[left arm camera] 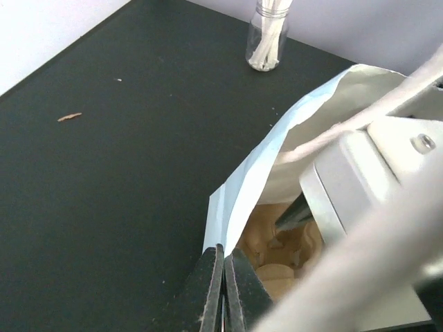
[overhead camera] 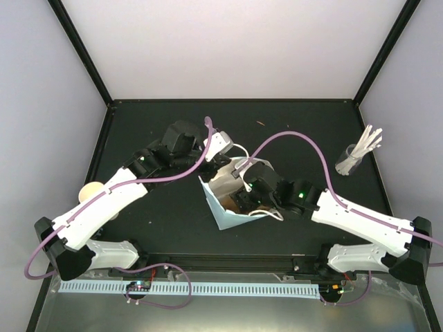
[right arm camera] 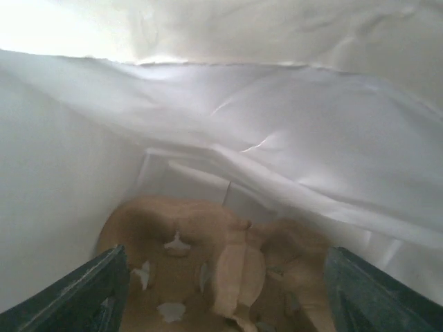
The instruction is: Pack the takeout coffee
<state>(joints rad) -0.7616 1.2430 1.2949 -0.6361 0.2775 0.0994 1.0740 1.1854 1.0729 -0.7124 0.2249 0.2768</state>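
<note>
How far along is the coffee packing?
Done: the carrier lies in the bag. In hand: the left gripper seems to pinch the bag's rim, and the right gripper is inside, open above the carrier. Left: the holes that show look empty. A cream thing, perhaps a cup, sits outside by the left arm.

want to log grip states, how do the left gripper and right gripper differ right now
The left gripper is shut; the right gripper stands wide open.
The left gripper pinches the paper bag's rim from outside; the right gripper reaches inside the bag.
The right gripper hangs over the pulp carrier at the bag's bottom; the left gripper is up at the opening.
Both work at the same bag.
</note>
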